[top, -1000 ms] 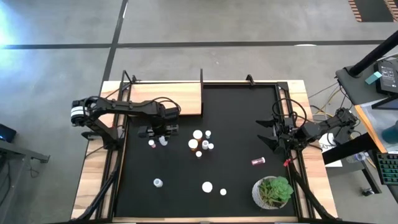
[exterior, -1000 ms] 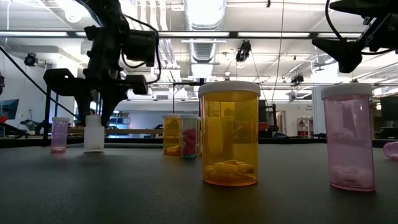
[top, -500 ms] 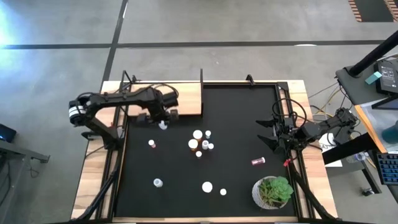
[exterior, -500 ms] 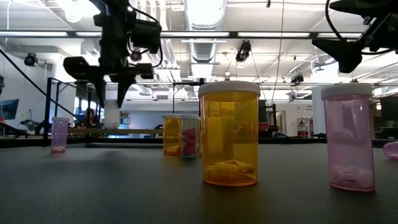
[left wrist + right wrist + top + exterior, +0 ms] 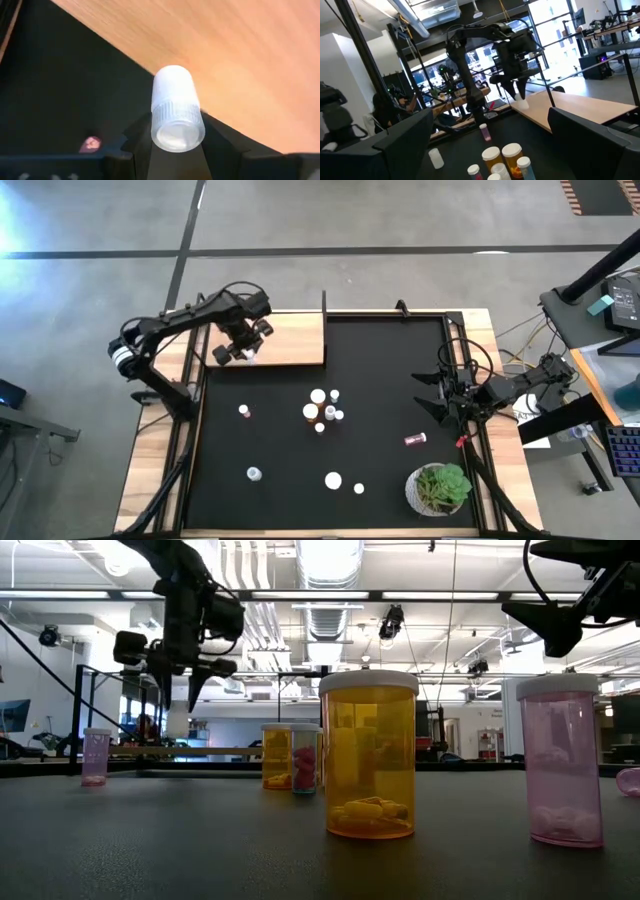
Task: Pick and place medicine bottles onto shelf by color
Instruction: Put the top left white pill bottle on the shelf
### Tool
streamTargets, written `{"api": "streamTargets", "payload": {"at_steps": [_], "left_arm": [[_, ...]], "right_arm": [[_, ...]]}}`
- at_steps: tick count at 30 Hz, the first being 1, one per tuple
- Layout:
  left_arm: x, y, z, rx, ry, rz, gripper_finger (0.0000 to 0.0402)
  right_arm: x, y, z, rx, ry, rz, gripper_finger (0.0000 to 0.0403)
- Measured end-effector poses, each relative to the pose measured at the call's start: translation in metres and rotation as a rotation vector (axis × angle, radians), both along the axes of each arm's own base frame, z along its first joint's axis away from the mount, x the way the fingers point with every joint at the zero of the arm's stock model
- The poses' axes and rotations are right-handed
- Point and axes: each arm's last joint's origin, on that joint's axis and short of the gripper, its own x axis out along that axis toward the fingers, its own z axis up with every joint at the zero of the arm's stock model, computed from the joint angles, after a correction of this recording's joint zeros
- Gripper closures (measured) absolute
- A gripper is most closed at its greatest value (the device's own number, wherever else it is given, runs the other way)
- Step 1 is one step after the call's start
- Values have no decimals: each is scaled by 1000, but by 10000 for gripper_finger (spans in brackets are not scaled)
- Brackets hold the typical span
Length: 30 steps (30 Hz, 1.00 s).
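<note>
Left gripper (image 5: 243, 350), raised over the light-wood shelf (image 5: 290, 340) near its front edge: fingers clamped on a white bottle (image 5: 175, 110), held clear above the board, cap toward the wrist. Just in front of the gripper's reach, on the black mat (image 5: 380, 430): a small pink-tinted bottle (image 5: 244, 411) standing alone. Farther out toward the mat's centre: a tight cluster of bottles (image 5: 323, 409), white caps up, orange among them. Well beyond that, near the front edge of the mat: three more white-capped bottles (image 5: 333, 479), spaced apart. Right gripper (image 5: 432, 394), parked at the far side of the mat from the left one: fingers spread wide, nothing between them. Just in front of it, a dark red bottle (image 5: 415, 439) lying on its side; past that, in the corner, a green plant (image 5: 440, 487) in a white pot. From table level, an orange bottle (image 5: 368, 753) and a pink one (image 5: 562, 760) stand closest.
</note>
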Motion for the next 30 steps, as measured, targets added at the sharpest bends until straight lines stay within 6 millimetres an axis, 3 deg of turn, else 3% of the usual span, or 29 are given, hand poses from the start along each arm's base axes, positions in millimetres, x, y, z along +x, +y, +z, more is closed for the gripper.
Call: {"api": "streamTargets", "payload": {"at_steps": [11, 30], "left_arm": [[-17, 33, -13, -60, 20, 305, 267], [-54, 86, -10, -1, -9, 485, 265]], "right_arm": [[0, 0, 0, 0, 0, 0, 19], [0, 0, 0, 0, 0, 0, 19]]}}
